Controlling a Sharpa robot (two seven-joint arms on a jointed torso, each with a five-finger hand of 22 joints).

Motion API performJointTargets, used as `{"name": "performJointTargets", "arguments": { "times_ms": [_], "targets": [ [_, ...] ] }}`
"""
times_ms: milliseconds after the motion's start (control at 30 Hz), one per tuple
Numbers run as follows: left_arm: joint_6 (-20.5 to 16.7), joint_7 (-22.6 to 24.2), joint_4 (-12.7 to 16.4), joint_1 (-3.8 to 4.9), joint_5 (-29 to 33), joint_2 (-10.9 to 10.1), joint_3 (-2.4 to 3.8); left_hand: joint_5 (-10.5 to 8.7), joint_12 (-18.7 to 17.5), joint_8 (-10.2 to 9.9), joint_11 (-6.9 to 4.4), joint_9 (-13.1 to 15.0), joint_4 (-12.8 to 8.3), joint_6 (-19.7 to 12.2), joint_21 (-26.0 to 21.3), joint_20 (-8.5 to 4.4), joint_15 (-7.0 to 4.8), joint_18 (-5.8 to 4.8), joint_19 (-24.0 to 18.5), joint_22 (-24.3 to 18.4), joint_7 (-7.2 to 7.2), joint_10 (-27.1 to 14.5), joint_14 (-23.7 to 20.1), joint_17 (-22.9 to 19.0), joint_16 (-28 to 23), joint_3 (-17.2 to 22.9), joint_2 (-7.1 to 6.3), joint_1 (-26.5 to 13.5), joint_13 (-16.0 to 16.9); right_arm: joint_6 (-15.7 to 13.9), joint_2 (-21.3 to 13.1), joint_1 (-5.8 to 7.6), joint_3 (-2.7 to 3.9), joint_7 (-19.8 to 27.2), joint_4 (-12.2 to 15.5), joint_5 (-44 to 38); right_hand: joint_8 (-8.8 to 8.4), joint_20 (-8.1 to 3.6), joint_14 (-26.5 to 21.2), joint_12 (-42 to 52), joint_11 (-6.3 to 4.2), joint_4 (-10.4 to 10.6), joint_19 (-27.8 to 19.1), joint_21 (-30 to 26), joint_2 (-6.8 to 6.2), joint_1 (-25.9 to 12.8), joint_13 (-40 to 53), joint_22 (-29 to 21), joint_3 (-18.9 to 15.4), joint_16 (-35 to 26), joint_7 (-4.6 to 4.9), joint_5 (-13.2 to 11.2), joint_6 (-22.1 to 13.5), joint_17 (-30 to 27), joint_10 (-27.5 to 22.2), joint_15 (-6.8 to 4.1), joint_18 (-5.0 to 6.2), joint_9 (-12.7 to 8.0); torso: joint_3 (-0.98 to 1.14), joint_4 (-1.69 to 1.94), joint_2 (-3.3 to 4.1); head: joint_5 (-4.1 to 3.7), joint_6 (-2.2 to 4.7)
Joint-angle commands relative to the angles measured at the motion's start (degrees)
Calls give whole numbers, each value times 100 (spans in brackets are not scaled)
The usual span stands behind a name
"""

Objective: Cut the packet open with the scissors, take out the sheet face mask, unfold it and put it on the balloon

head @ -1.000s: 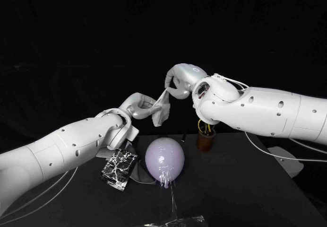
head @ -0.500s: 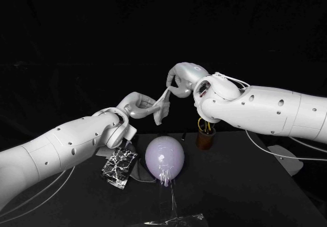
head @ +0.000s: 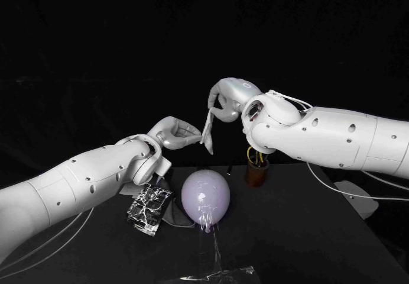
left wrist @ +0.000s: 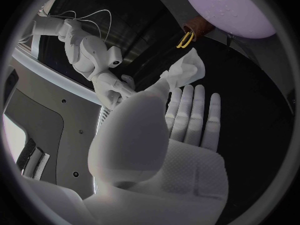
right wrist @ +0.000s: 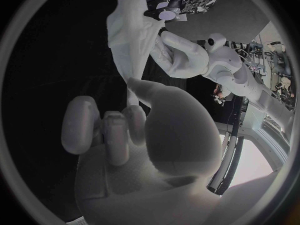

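The sheet face mask hangs between the hands: right hand pinches its top, left hand, still part open, reaches it lower down.

A black table carries a brown cylindrical holder, upright near its far edge, towards the far right corner. A crumpled scrap of clear film lies at the near edge. A pale flat box with a white cable sits at the right edge.
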Motion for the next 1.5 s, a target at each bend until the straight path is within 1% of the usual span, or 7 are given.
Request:
{"name": "performJointTargets", "arguments": {
  "times_ms": [33,267,367,533,767,933,1500],
  "targets": [
    [109,-59,-2,5,0,18,6,-4,-26,-29,37,-17,-32,-10,-22,6,46,25,58,-2,4,-7,19,12,-37,55,60,38,3,-11,-8,2,3,4,10,-13,130,-14,600,20,19,-18,75,33,35,-11,537,1045,10,25,-3,14,36,1509,76,-11,-86,74,-2,3,2,-4,-4],
    [91,-82,-3,5,-8,29,6,-3,-10,22,-22,-43,-79,147,-18,2,-4,65,151,9,-56,107,129,44,-8,350,210,254,10,-3,-13,1,3,4,3,-7,130,-14,600,20,19,-18,75,33,35,-11,537,1045,10,25,-3,14,36,1509,76,-11,-86,74,-6,5,1,0,-5],
    [115,-67,9,5,-9,23,6,-6,-32,3,0,-66,-21,134,-28,4,9,70,163,7,-33,100,126,47,-22,341,133,161,3,4,-4,0,3,4,-10,-6,129,-15,600,21,19,-19,80,50,35,-15,538,1049,11,25,-3,14,37,1509,77,-11,-89,73,-5,5,1,1,-3],
    [160,21,43,5,1,2,6,-9,-61,-50,24,-133,14,103,-88,8,31,58,155,-3,-6,99,119,63,-55,54,-99,-413,11,12,13,-7,3,7,-24,-3,129,-15,600,21,19,-19,80,50,35,-15,538,1049,11,25,-3,14,37,1509,77,-11,-89,73,-5,6,2,-5,-2],
    [238,55,81,5,-19,-8,6,-8,-104,-112,49,-203,1,49,-180,11,48,10,100,-10,12,25,78,78,-111,-224,-171,-725,13,17,21,-17,3,7,-39,-3,129,-15,600,21,19,-19,80,50,35,-15,538,1049,11,25,-3,14,37,1509,77,-11,-89,73,-6,3,0,-5,-4],
    [297,-92,87,5,-174,-2,5,-12,-139,-272,144,-317,-12,-217,-410,15,137,-119,-298,-37,98,-278,-115,54,-252,-533,-211,-750,-3,4,31,-22,3,12,-39,-2,129,-15,600,21,19,-20,80,51,35,-15,538,1049,12,25,-3,14,37,1509,77,-12,-89,73,-3,5,0,-4,-5],
    [290,-252,71,5,-295,26,3,-7,-76,-213,119,-364,-94,-99,-463,8,125,-158,-293,-19,71,-247,-95,67,-284,-613,9,-365,21,-49,41,-31,4,24,2,-4,129,-16,600,20,18,-23,81,51,35,-19,538,1049,15,25,-3,14,39,1509,78,-12,-89,72,-3,2,2,-9,3]
  ]
}}
